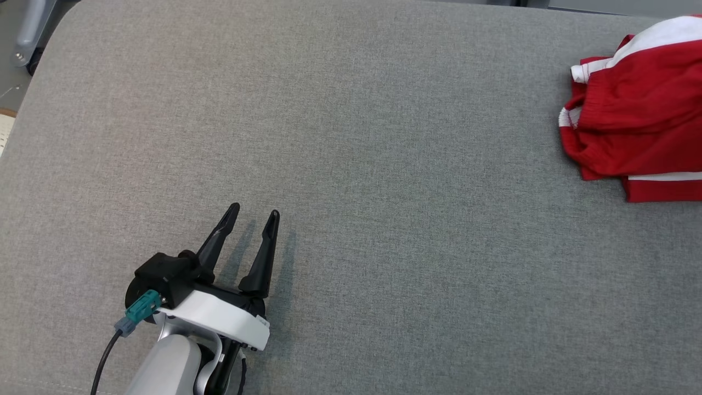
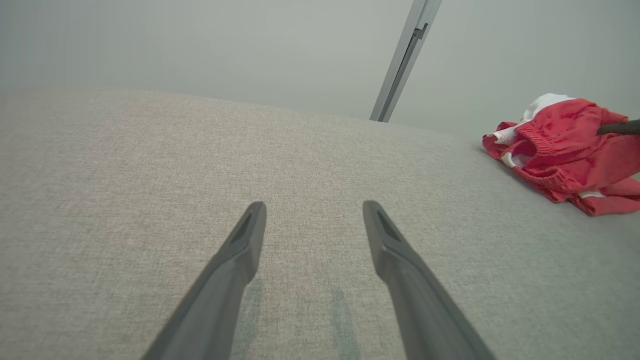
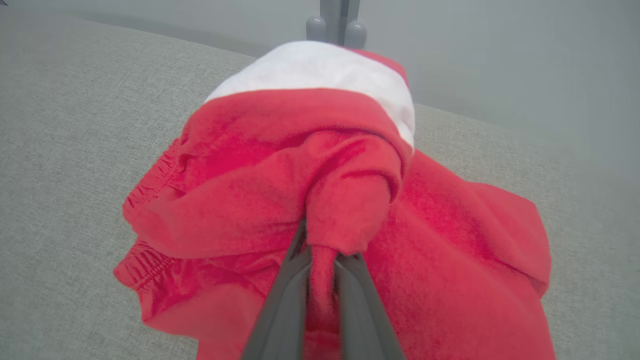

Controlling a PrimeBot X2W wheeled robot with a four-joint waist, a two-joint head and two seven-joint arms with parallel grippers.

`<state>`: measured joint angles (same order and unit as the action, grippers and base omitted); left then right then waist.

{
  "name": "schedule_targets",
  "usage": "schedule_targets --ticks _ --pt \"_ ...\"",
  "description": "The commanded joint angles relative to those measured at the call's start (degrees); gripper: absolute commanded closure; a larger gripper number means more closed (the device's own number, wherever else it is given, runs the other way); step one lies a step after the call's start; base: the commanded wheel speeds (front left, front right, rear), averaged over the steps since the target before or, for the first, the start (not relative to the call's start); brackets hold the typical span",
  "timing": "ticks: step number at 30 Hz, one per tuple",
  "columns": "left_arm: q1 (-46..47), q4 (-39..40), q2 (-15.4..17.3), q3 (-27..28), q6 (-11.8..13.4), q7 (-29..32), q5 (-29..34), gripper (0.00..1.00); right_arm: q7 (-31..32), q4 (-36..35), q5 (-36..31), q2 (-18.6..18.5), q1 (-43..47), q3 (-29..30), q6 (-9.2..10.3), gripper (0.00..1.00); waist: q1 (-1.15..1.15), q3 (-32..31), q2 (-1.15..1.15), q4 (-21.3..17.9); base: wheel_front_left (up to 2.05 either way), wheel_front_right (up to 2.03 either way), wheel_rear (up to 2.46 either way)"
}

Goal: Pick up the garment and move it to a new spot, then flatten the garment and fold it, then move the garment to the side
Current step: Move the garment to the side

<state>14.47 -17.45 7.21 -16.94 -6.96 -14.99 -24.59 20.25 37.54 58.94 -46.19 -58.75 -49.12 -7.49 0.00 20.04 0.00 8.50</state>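
The garment (image 1: 636, 126) is red with white bands and lies bunched at the far right of the grey cushioned surface (image 1: 351, 164). In the right wrist view my right gripper (image 3: 322, 250) is shut on a pinched fold of the garment (image 3: 280, 200), red cloth draped over its fingertips. A dark fingertip (image 2: 620, 128) of that gripper pokes into the garment (image 2: 565, 150) in the left wrist view. My left gripper (image 1: 255, 215) hovers low over the bare surface at the lower left, far from the cloth, open with nothing between its fingers (image 2: 240, 250).
The surface's rounded left edge (image 1: 33, 93) drops to the floor, where a grey metal leg (image 1: 27, 33) stands. A grey wall with a slanted metal rail (image 2: 400, 60) rises behind the far edge. A grey post (image 3: 335, 22) stands beyond the garment.
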Motion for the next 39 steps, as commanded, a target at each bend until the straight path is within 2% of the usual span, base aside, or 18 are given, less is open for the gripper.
schedule_targets --ticks 1,4,8,15,16,17,18,22,26,39 --pt "0.56 -0.03 0.48 0.36 -0.07 -0.19 0.53 0.00 0.16 0.40 -0.84 -0.74 -1.31 -0.53 -0.02 1.00 0.00 0.07 0.00 -0.08 0.00 0.00 0.00" --pt "0.59 0.09 0.51 0.45 -0.15 -0.20 0.54 0.00 -0.36 3.16 -2.99 -1.73 -2.58 -1.55 -0.01 1.00 0.00 0.32 0.00 -0.18 0.00 0.00 0.00" --pt "1.04 0.09 0.58 0.52 -0.24 -0.20 0.67 0.00 -0.25 8.85 -6.73 -0.87 -4.21 -2.60 -0.01 1.00 0.00 0.57 0.00 -0.05 0.00 0.00 0.00" --pt "1.70 0.21 0.54 0.39 -0.36 -0.20 0.88 0.00 -2.60 20.55 -12.34 3.74 -5.50 -2.19 -0.01 1.00 0.00 0.96 0.00 0.75 0.00 0.00 0.00" --pt "1.66 0.25 0.57 0.44 -0.37 -0.20 0.88 0.00 -2.90 22.54 -13.36 4.29 -5.76 -2.21 -0.01 0.87 0.00 0.94 0.00 0.88 0.00 0.00 0.00" --pt "1.56 0.28 0.62 0.48 -0.38 -0.20 0.92 0.00 -3.43 24.34 -14.34 5.06 -6.06 -2.19 -0.01 0.61 0.00 0.87 0.00 1.01 0.00 0.00 0.00" --pt "1.47 0.27 0.63 0.52 -0.39 -0.20 0.95 0.00 -4.14 26.11 -15.03 5.77 -6.52 -1.87 -0.01 0.00 0.00 0.75 0.00 1.14 0.00 0.00 0.00" --pt "0.73 -0.23 0.60 0.79 -0.35 -0.20 0.93 0.00 -6.59 30.96 -16.58 8.92 -6.49 -1.20 -0.01 0.00 0.00 -0.51 0.00 1.29 0.00 0.00 0.00" --pt "-0.10 -0.43 0.54 1.26 -0.32 -0.20 0.90 0.00 -8.54 32.91 -17.84 10.79 -6.70 -1.34 -0.01 0.00 0.00 -2.72 0.00 0.69 0.00 0.00 0.00" --pt "-4.30 1.01 2.03 4.95 1.06 -0.21 0.46 0.00 -19.37 29.19 -16.89 14.19 -5.60 -0.18 -0.01 0.00 0.00 -12.06 0.00 -3.18 0.00 0.00 0.00"
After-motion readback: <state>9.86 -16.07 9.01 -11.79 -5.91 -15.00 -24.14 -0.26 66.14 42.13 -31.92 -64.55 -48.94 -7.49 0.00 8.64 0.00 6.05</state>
